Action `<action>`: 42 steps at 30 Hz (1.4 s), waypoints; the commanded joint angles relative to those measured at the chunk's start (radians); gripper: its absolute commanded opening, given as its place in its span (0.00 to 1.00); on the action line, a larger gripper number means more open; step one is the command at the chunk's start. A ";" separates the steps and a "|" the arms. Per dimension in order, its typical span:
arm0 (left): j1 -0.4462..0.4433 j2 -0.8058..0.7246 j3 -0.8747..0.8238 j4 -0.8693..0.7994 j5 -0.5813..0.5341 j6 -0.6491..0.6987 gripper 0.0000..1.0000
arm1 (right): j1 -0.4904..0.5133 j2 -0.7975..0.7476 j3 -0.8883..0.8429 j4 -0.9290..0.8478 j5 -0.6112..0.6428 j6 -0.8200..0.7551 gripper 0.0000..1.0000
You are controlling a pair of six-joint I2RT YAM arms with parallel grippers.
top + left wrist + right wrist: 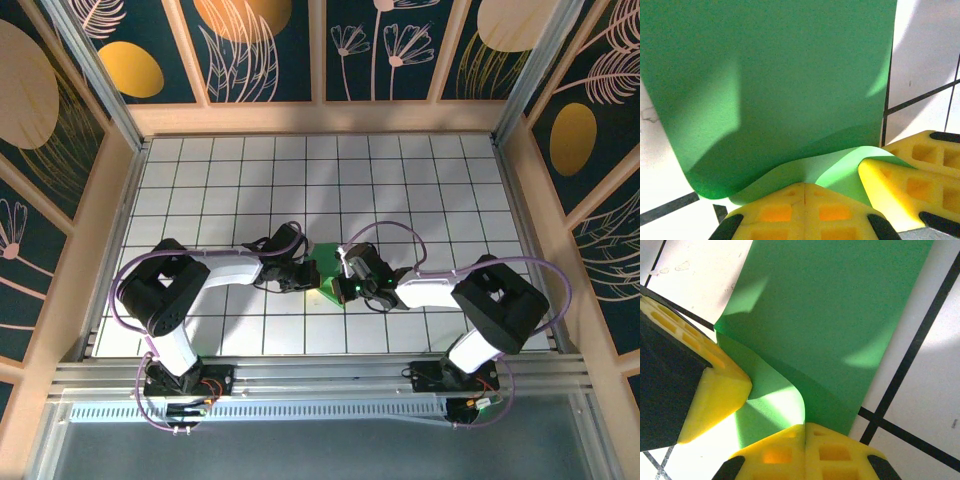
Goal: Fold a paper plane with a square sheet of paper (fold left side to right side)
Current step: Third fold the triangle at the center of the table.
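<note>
The square sheet of paper [328,291] is bright green and lies on the white tiles between the two arms. Its near edge [840,165] is lifted and curls over the flat part [780,75]. My left gripper [805,186] is shut, and the raised edge runs into the seam of its yellow fingertips. My right gripper [805,426] is shut the same way on the curled edge [775,405] of the sheet [840,305]. The two grippers [305,275] [346,286] stand a finger's width apart. The paper plane is not folded yet.
The white gridded table [400,180] stretches far behind the paper. Wooden walls [320,118] with painted panels close it at the back and both sides. An aluminium rail [320,375] carries both arm bases at the near edge.
</note>
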 commanded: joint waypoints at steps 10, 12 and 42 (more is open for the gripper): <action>-0.003 0.064 -0.002 -0.106 -0.075 0.004 0.00 | -0.046 -0.075 0.054 -0.130 -0.012 0.025 0.23; -0.003 0.067 0.000 -0.108 -0.075 0.004 0.00 | -0.059 -0.105 0.068 -0.175 0.002 0.027 0.28; -0.005 0.060 0.011 -0.116 -0.081 0.003 0.00 | -0.064 -0.101 -0.030 -0.046 -0.393 0.427 0.00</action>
